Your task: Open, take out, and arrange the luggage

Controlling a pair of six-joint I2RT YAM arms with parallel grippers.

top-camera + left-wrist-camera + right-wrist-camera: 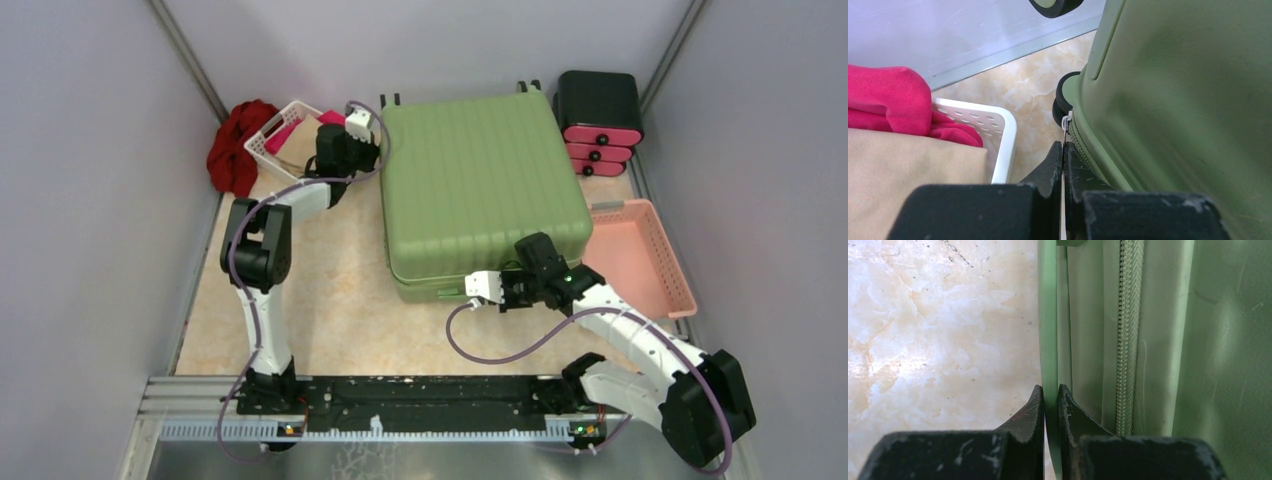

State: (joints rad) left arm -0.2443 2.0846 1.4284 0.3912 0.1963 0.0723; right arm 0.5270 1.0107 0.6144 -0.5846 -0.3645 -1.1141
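Right now the suitcase (475,185) is lying flat and closed in the middle of the table (320,300), ribbed shell facing up and wheels pointing at the far wall. I am reaching to it with both arms from opposite sides.

My left gripper (1063,165) is sitting at the far left corner, between the suitcase and the white basket (1007,135), just short of a black wheel (1066,95). Its jaws are pressing fully together. A pale sliver is showing in the seam between them, in line with the small pale tab (1066,122) at the zipper's end, but I cannot tell whether anything is caught there.

My right gripper (1050,400) is working at the near edge, close to its middle. Its jaws are pinching almost shut on a thin green strip (1049,315) that is standing out from the suitcase's side, beside the zipper (1129,340). The strip is running straight between the fingertips.

In the white basket a beige cloth is lying on a pink cloth, and a dark red cloth (236,145) is heaped against the basket's far left side. A pink basket (683,275) is sitting just right of the suitcase, and a black box (598,100) with pink drawers is standing at the far right corner.
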